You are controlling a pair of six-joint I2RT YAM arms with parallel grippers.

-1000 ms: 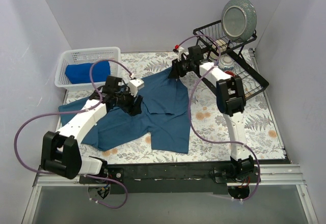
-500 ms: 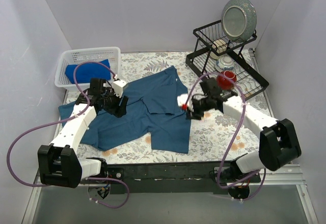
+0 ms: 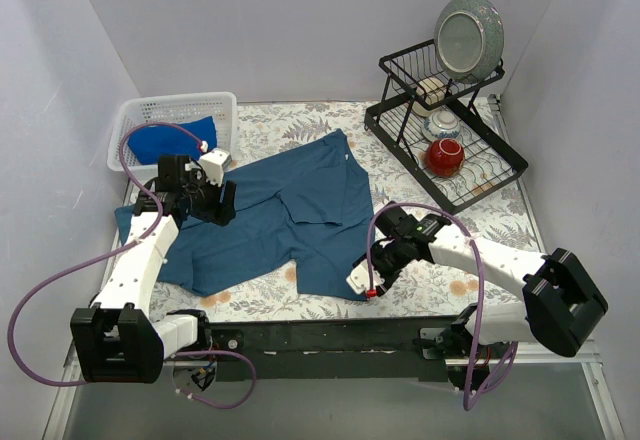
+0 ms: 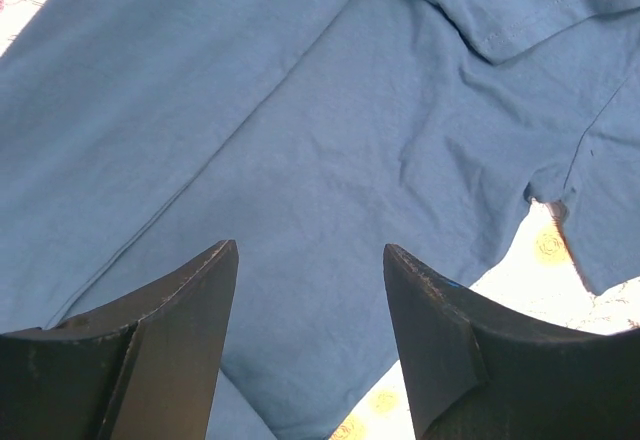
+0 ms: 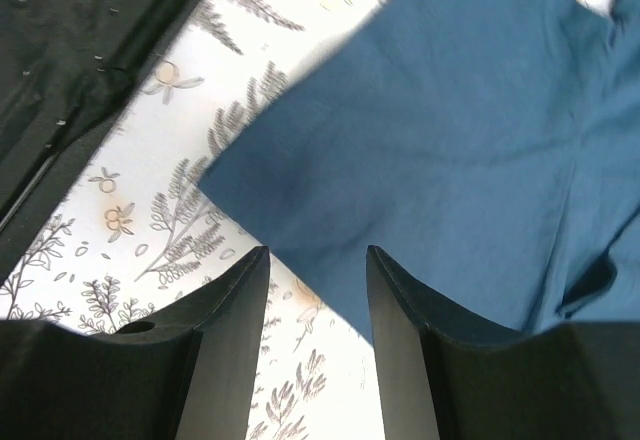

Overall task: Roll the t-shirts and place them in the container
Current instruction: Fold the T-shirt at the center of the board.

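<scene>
The right gripper is hovering with jaws partly open and empty, just above the near corner of the teal shirt. A second ago it was up at the shirt's far edge, so it has swung across to the hem. The left gripper is hanging wide and empty over the shirt's left side, having drifted leftward. The shirt is lying spread and unrolled on the table. The blue shirt is sitting in the basket. Both arms seem to be lining up for a first grasp.
</scene>
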